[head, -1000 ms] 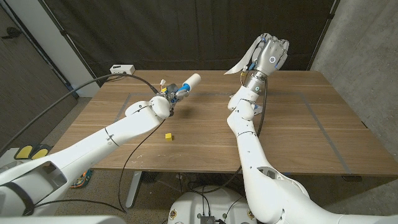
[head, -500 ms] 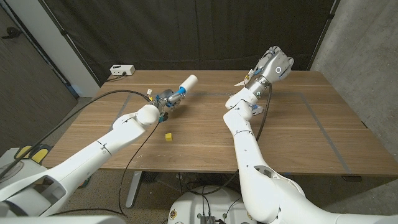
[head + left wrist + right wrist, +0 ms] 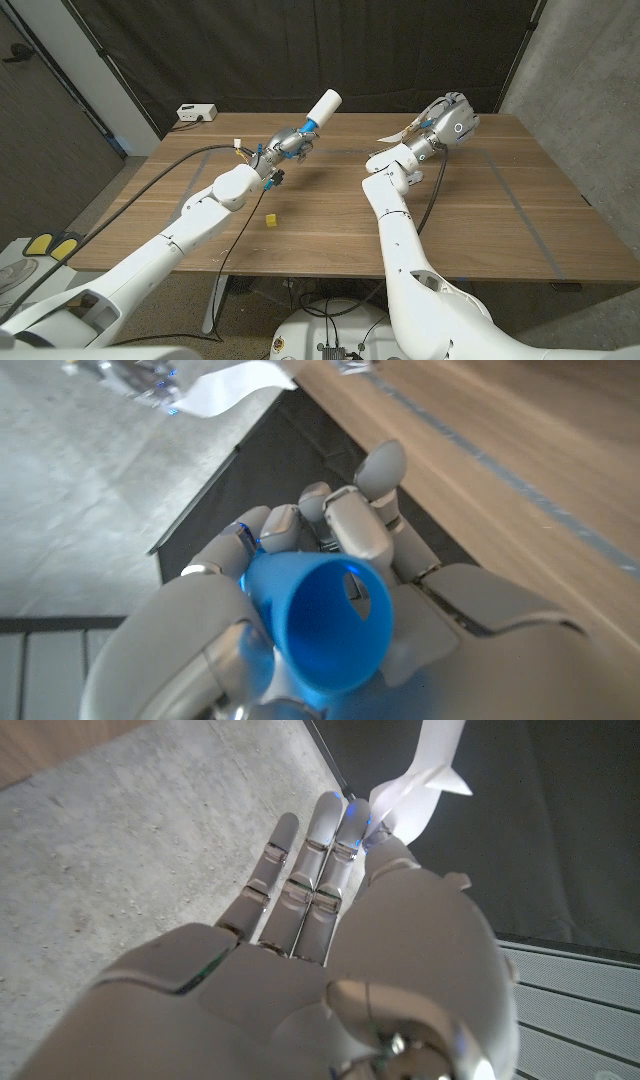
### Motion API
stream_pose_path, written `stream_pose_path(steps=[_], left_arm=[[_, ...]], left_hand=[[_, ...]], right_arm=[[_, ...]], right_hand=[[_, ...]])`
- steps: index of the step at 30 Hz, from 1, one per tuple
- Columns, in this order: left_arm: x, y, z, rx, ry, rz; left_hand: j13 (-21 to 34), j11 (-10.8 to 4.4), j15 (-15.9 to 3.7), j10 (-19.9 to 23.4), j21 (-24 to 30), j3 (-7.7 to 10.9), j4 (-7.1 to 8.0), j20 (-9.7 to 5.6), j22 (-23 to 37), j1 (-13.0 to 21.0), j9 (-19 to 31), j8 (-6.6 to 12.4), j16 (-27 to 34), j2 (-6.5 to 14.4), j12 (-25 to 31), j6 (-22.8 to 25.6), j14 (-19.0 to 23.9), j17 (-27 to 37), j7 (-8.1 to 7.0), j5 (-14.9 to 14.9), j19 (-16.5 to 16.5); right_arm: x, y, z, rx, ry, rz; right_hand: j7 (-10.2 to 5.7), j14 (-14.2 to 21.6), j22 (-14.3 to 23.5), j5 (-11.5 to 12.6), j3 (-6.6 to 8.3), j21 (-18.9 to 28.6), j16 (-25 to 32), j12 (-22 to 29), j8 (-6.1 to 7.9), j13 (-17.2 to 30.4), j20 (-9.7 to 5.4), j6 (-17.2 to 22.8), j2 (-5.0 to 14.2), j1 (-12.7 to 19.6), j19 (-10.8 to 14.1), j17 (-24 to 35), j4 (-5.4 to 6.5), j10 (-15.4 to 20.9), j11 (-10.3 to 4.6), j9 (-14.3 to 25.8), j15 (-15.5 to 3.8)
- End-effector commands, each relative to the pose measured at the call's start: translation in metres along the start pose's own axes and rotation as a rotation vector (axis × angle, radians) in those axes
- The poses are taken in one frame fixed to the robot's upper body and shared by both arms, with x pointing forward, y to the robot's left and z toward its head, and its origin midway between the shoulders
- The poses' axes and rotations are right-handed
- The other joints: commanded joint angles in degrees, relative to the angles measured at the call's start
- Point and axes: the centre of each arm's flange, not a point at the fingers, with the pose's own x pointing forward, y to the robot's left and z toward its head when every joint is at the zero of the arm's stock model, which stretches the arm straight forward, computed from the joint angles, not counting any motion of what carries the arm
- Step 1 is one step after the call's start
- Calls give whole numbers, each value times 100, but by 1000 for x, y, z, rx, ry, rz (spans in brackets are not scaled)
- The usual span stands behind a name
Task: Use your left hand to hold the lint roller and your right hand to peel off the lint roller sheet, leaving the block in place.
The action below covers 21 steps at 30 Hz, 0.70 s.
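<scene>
Behind raised lint roller (image 3: 318,110) — the black curtain.

Lint roller (image 3: 315,113): white roll on a blue handle, the handle's open end bright blue in the left wrist view. Peeled sheet (image 3: 393,132): white. Block (image 3: 270,218): yellow. Left hand (image 3: 283,146) and right hand (image 3: 447,117): pale grey-white shells with dark seams. Table (image 3: 480,210): brown wood grain marked by thin grey lines. Backdrop (image 3: 300,50): black. Box (image 3: 196,112) at the far edge: white
</scene>
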Motion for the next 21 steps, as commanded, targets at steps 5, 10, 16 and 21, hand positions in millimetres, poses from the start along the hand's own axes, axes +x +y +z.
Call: stream_pose_path(steps=[5,10,16,21], left_arm=[[-34,5,36,-109,-325,106],[-55,7,36,-43,-278,279],[-84,14,26,-7,-186,628],[-97,20,21,37,-158,756]], left_hand=[[2,-941,59,1128,-165,476,482,-5,-511,-617,-134,-72,-282,634,1696,501,-56,-237,-122,0,-39],[-5,-970,84,999,-207,441,488,22,-851,-642,-282,-195,-489,635,1679,388,-143,-535,-188,-31,-136],[-11,-1028,27,674,-197,331,500,62,-1146,-697,-651,-473,-849,603,1636,119,-302,-862,-303,-198,-419],[-365,-888,187,84,-94,146,492,209,-1336,-756,-1785,-1200,-1516,606,1302,-309,-646,-1369,-336,-707,-946]], right_arm=[[3,-1,-17,-13,153,139],[1,-2,-21,11,146,165],[-3,1,-26,12,145,214],[-7,1,-28,17,140,226]], right_hand=[[180,174,3,-45,78,117,-47,-91,-85,-76,31,143,127,-104,45,-169,70,-88,59,-17,-101],[162,199,-3,-67,76,157,-40,-104,-122,-127,6,130,154,-188,54,-212,121,-23,42,-47,-125],[145,174,-13,-75,112,186,-139,-133,-159,-170,-9,123,154,-229,39,-348,133,-13,25,-82,-128],[159,55,-35,-80,201,232,-395,-223,-238,-238,-19,85,183,-327,6,-634,183,-116,51,-149,-105]])
